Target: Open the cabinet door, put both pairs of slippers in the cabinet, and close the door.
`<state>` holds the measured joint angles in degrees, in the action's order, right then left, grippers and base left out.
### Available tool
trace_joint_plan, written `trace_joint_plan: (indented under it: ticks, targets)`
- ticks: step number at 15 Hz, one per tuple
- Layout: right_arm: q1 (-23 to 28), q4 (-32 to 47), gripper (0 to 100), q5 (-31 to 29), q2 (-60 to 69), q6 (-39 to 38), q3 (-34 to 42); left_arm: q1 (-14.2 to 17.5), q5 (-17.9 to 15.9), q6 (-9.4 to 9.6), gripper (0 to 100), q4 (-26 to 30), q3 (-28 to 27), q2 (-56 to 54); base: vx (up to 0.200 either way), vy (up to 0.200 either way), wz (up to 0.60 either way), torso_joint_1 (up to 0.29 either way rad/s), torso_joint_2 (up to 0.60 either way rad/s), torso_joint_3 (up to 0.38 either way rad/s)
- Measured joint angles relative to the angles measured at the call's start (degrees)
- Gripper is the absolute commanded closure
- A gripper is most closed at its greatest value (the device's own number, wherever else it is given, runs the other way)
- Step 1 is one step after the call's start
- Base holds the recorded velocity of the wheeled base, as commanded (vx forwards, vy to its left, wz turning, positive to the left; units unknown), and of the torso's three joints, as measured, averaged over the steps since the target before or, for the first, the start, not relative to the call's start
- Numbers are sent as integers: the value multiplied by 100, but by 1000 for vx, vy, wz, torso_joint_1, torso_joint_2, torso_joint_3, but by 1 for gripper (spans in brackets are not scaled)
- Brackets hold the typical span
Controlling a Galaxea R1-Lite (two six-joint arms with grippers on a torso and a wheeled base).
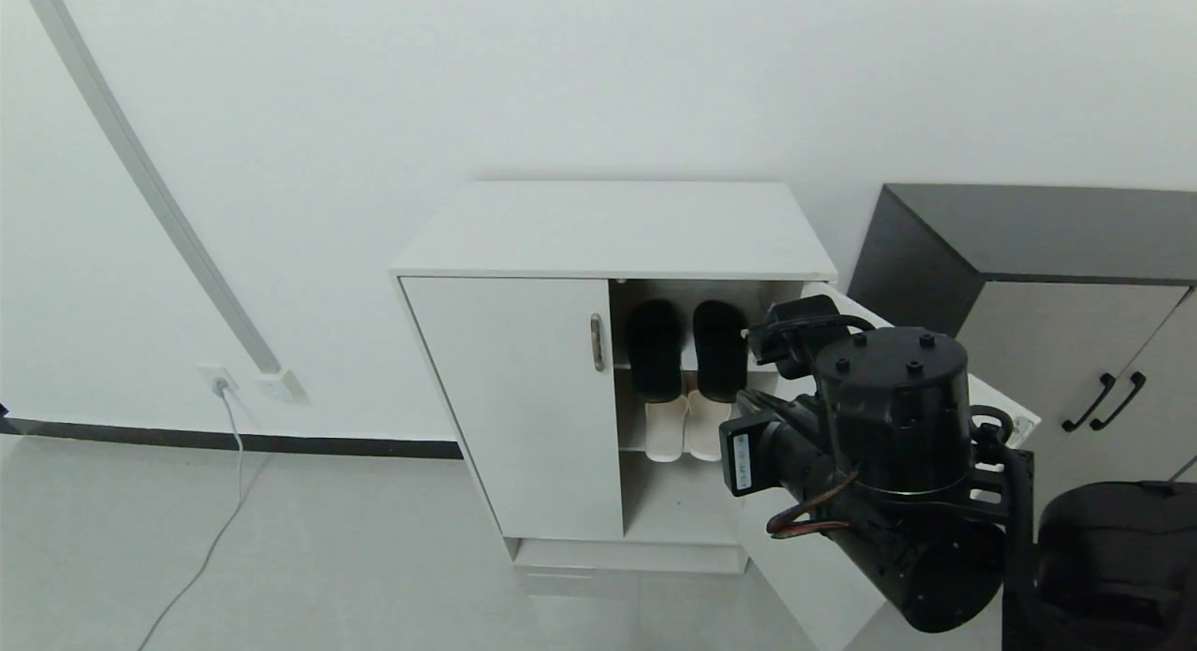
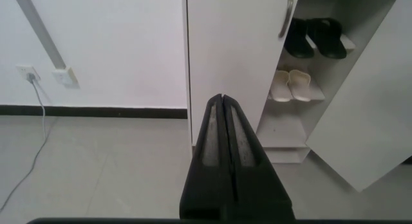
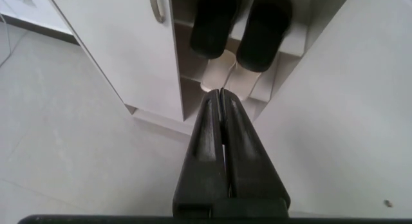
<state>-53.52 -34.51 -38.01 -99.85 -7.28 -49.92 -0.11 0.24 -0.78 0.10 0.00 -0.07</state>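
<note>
Head view: black slippers (image 1: 655,347), white slippers (image 1: 666,431) inside cabinet (image 1: 608,230); closing step in hand. Right tool (image 3: 221,95), clamped together, empty, should next push open door (image 1: 804,576) shut

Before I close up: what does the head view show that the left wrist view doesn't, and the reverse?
Head view, not left wrist: the white cabinet's flat top and a dark grey neighbouring cabinet with black handles. Left wrist view, not head: the left gripper, its black fingers shut. Both: black slippers on the upper shelf, white slippers on the shelf below, the right-hand door swung open, the left-hand door shut.
</note>
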Motion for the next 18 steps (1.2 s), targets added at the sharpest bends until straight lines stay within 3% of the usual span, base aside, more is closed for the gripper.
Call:
trace_joint_plan:
  ticks: [7,18]
  targets:
    - [10,-2,100,-4,38,6,34,1,0,0,100,-2,0,0,0,0,0,243,-551,-304]
    - [54,0,100,-4,40,37,76,1,0,10,100,0,0,0,0,0,-55,9,-17,-10]
